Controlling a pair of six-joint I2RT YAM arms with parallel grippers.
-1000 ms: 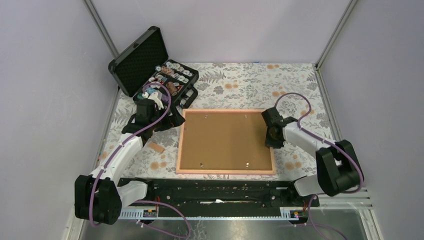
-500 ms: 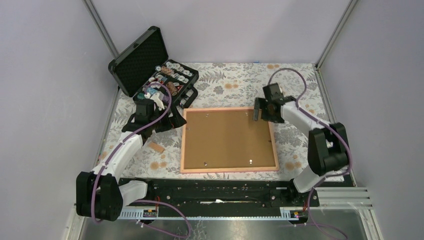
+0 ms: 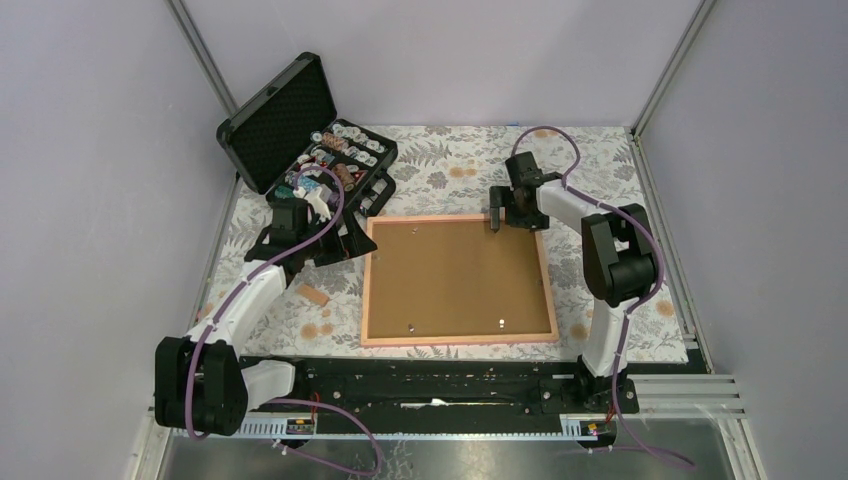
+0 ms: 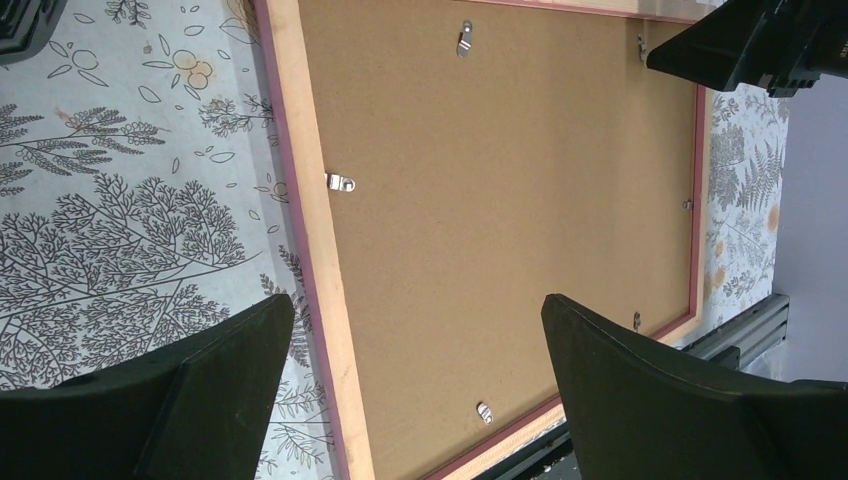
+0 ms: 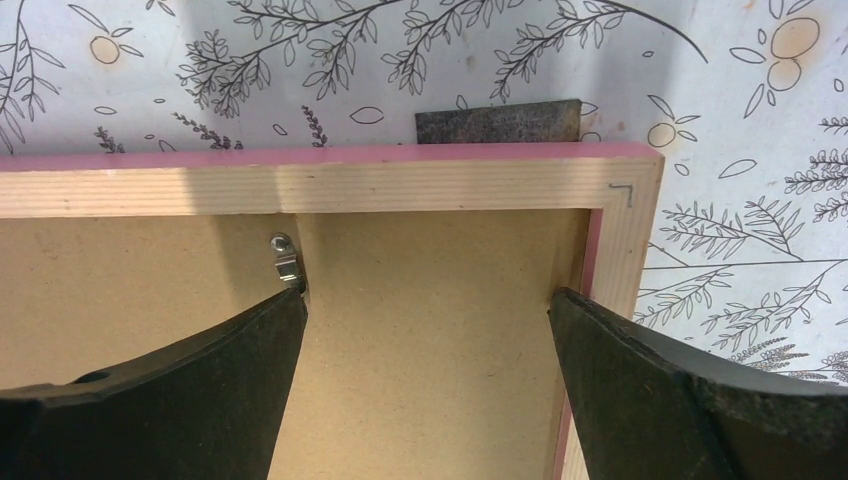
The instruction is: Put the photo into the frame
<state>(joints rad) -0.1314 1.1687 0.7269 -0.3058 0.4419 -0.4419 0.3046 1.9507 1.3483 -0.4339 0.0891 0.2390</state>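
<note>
Frame [image 3: 457, 341] lay face-down on worktop [image 3: 450, 160], backing board [image 3: 455, 275] seated in it. Right jaws were spread wide over a corner, turn-clip [image 5: 287, 258] just inside one finger, likely to work it. Left jaws also wide, side rail beneath them. Photo not visible.

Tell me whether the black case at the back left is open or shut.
Open: the black case has its foam-lined lid tilted up, small items showing inside.

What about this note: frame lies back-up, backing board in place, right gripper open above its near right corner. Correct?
No: the right gripper is open above the far right corner of the frame, as the top external view shows. The rest holds.
</note>
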